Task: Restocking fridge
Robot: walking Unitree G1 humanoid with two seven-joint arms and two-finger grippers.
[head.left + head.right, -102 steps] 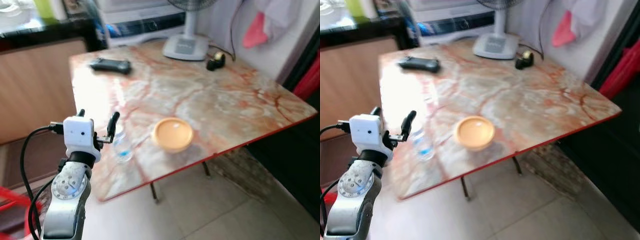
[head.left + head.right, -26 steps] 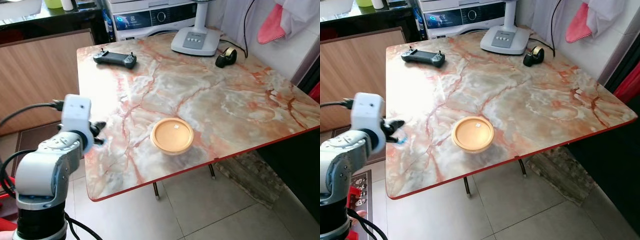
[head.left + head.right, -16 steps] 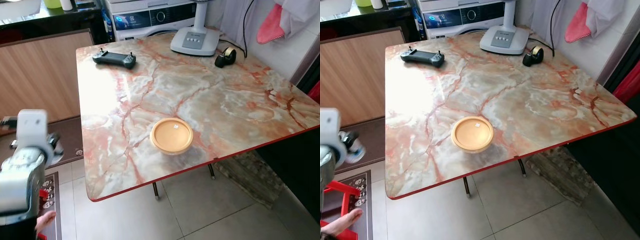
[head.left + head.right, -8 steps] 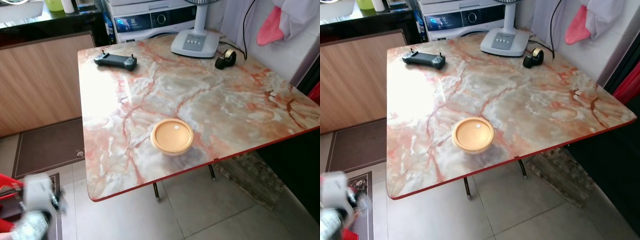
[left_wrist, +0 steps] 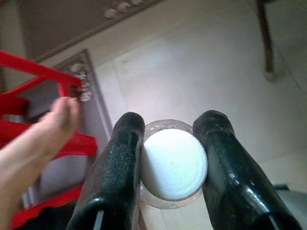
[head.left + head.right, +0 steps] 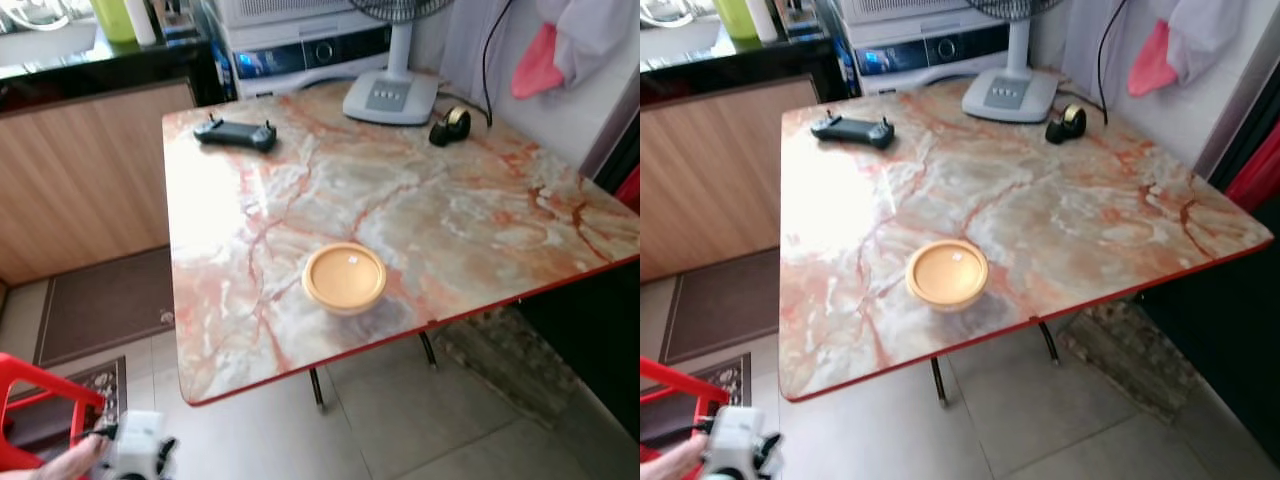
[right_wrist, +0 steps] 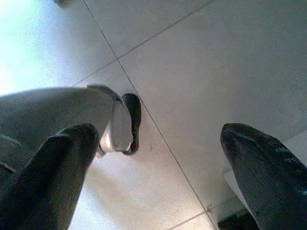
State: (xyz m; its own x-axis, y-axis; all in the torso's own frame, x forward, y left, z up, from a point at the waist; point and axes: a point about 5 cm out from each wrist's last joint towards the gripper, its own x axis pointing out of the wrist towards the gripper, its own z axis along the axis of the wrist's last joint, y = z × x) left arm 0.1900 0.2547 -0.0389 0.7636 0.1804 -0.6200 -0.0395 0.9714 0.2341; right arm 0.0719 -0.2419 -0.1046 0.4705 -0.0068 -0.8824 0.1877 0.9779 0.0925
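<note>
Left claw (image 5: 170, 165) was clamped on a clear plastic bottle with white ribbed cap (image 5: 173, 164), held low over the tiled floor (image 5: 201, 72), near a red plastic stool (image 6: 40, 395) and a person's bare hand (image 5: 36, 139). Right claw (image 7: 153, 167) hung spread wide, holding nothing. On the marbled counter (image 6: 480, 200): round tan lidded container (image 6: 344, 277) near the front edge, black handheld controller (image 6: 235, 133) at the far left corner, grey fan base (image 6: 391, 96) and black tape roll (image 6: 450, 125) along the far edge. Step, judged: carrying the bottle off toward a fridge. Next calls for keeping the grip while walking.
</note>
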